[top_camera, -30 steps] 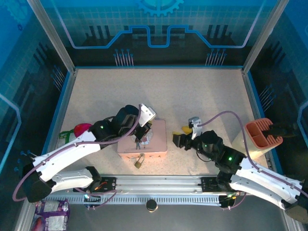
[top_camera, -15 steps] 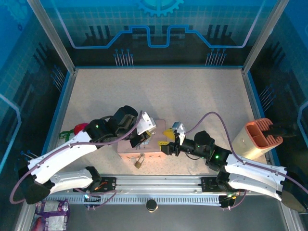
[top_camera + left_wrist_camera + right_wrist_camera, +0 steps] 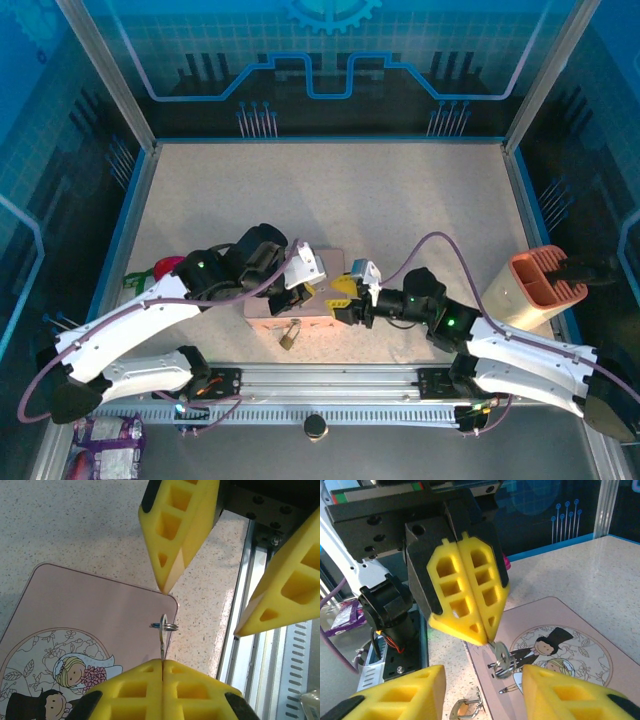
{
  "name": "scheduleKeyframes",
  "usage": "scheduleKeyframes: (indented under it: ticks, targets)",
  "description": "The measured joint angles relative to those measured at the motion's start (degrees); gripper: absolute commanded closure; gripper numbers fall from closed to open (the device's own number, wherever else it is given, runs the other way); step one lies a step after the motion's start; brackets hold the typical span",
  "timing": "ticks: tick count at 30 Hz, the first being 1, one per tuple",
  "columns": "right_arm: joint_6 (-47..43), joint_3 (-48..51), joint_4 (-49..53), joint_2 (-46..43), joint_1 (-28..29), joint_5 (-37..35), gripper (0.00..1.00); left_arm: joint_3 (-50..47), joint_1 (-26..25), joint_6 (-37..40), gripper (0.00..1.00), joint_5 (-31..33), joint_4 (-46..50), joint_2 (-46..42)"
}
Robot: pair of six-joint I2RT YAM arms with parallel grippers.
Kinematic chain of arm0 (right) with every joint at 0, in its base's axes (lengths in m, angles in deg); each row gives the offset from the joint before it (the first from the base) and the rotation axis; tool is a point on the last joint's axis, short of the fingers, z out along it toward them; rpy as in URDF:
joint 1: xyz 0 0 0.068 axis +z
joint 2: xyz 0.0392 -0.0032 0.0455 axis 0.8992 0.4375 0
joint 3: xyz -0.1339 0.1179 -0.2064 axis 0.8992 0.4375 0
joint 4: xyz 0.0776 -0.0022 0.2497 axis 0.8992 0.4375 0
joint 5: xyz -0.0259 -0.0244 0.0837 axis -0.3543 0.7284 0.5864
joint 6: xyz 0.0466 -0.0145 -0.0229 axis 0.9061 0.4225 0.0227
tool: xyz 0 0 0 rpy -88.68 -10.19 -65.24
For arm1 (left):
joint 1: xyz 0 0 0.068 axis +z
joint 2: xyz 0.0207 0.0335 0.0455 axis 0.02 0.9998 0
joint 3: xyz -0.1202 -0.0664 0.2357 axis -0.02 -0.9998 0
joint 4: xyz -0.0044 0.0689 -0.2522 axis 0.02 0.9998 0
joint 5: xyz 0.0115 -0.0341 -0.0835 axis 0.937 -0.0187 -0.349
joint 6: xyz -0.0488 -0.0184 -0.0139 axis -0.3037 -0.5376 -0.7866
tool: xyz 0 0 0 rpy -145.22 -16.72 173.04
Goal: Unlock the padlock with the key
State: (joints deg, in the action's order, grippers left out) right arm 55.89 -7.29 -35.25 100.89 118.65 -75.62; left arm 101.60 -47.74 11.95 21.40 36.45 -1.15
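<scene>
My left gripper [image 3: 163, 662] is shut on the key [image 3: 163, 635], a slim metal key that sticks out past the pads with a small ring through its head. It hangs over the near right corner of the pink tin [image 3: 90, 615]. My right gripper [image 3: 485, 690] is open, with one finger on each side of the key [image 3: 501, 656] and touching nothing. The padlock [image 3: 465, 709], brass with a silver shackle, lies on the table beside the tin's near edge, below both grippers. From above, the padlock [image 3: 289, 335] lies just in front of the tin [image 3: 262, 308].
A salmon ribbed container [image 3: 540, 280] stands at the right edge. A red object [image 3: 170, 267] lies at the left, behind the left arm. The metal rail [image 3: 320, 385] runs along the near edge, in front of the padlock.
The right gripper has swung left from beside the tin to the key, and its fingers have narrowed around it. The left gripper has shifted slightly toward the near edge, still holding the key.
</scene>
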Motion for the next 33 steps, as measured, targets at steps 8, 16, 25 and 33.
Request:
scheduleKeyframes:
  ticks: [8, 16, 25, 33]
  targets:
    - [0.26, -1.27, -0.17, 3.26, -0.02, 1.44, 0.67, 0.0, -0.92, 0.9, 1.0, -0.35, 0.11, 0.0]
    - [0.44, -1.64, 0.52, 3.61, -0.07, 1.4, 0.78, 0.0, -1.38, 1.11, 1.0, -0.35, 0.66, 0.0]
    - [0.44, -2.23, 1.62, 4.22, -0.26, 1.4, 0.8, 0.0, -1.66, 1.14, 1.0, -0.35, 0.87, 0.0]
    - [0.28, -2.78, 2.1, 4.9, -0.26, 2.36, 0.94, 0.0, -1.81, 1.49, 1.0, -0.33, 1.53, 0.0]
